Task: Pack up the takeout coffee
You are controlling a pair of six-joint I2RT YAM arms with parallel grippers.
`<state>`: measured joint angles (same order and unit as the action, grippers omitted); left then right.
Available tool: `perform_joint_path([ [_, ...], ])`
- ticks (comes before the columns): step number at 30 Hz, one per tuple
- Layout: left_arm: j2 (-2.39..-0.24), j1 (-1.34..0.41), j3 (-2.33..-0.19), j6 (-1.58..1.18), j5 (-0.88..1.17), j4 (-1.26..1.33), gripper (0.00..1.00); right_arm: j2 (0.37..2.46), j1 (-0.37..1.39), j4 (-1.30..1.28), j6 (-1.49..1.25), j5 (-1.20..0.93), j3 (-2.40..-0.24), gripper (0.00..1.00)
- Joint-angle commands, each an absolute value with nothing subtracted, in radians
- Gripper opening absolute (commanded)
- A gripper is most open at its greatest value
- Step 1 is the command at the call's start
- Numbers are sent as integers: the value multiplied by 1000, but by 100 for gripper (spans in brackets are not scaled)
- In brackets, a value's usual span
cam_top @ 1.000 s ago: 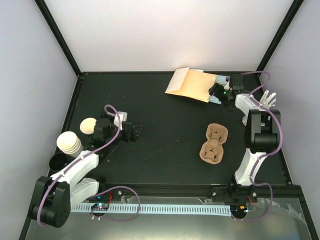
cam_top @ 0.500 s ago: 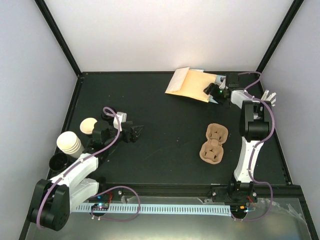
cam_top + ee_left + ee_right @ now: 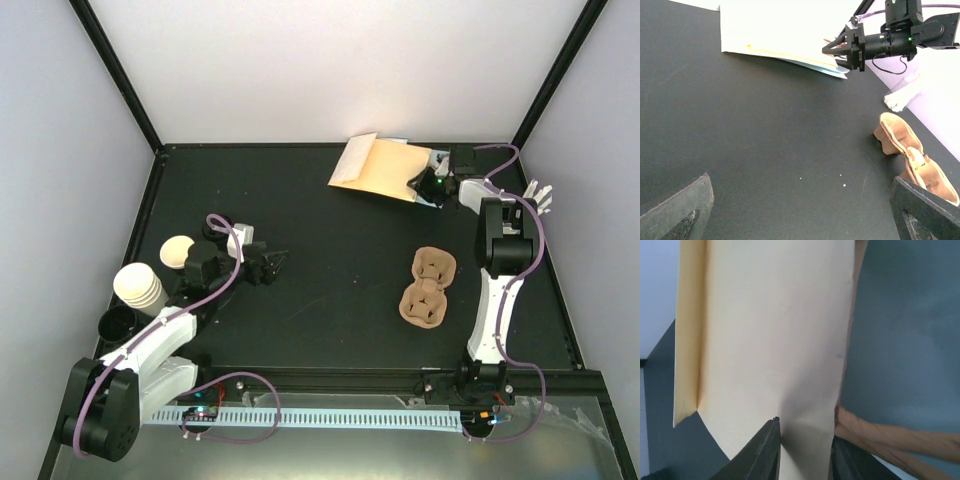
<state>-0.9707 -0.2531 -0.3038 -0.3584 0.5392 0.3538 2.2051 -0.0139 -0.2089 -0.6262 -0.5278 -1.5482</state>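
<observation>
- The left arm (image 3: pixel 150 340) is reaching from its base at the near left, up and inward; its forearm is lying low, and its wrist is bending to the right.
- The left gripper (image 3: pixel 272 264) is pointing right and slightly away; its fingers (image 3: pixel 680 210) are standing spread wide, one at each lower corner of the left wrist view.
- The right arm (image 3: pixel 495 290) is stretching from its base at the near right, almost straight away; at the far end its wrist is turning left.
- The right gripper (image 3: pixel 417 184) is pointing left; its fingers (image 3: pixel 762 450) are sitting close together, pinching the edge of the tan paper bag (image 3: pixel 770 330).
</observation>
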Motion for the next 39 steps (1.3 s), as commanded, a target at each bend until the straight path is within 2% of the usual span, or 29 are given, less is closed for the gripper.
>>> perform_joint_path([
  [1, -971, -261, -306, -339, 561, 396, 99, 2159, -17, -184, -605, -576, -1569, 24],
  [7, -935, -264, -292, -338, 544, 400, 99, 2033, -8, -207, -553, -599, -1524, 2],
  [8, -929, -264, -288, -337, 540, 399, 99, 2001, -6, -208, -548, -610, -1514, 1],
  [15, -891, -265, -282, -334, 532, 383, 99, 1812, 52, -313, -455, -602, -1457, 2],
  [23, -852, -270, -308, -376, 519, 298, 99, 1537, 160, -388, -402, -561, -1284, 4],
  [32, -611, -268, -316, -574, 357, 107, 99, 1229, 212, -400, -408, -591, -1014, 6],
  [35, -575, -267, -303, -576, 417, 148, 99, 1174, 218, -411, -405, -638, -958, 7],
  [39, -623, -270, -385, -558, 496, 41, 99, 1127, 225, -427, -403, -675, -892, 7],
])
